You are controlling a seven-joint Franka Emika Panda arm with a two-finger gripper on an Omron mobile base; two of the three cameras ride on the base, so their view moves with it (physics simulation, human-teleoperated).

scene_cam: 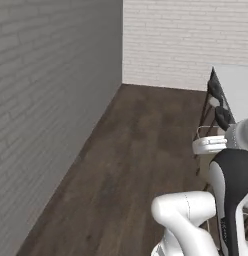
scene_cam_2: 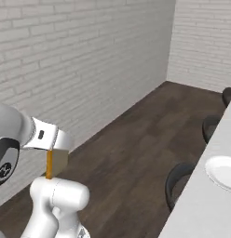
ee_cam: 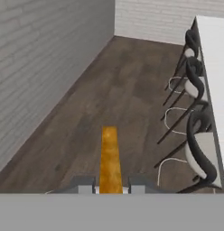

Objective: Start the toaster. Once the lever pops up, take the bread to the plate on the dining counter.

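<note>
Here the claw (ee_cam: 111, 188) is clamped on the bread (ee_cam: 109, 159), which stands edge-on between the two fingertips and juts forward over the floor (ee_cam: 86, 122); held by its edge like this, it can probably be laid flat later. From the right base view the bread (scene_cam_2: 50, 163) hangs below the hand, well short of the plate (scene_cam_2: 223, 171). Nearer the plate, dark stools (ee_cam: 195, 149) line the near edge of the surface (scene_cam_2: 201, 204). The plate sits bare on that surface, likely waiting for the slice, so carrying seems under way.
</note>
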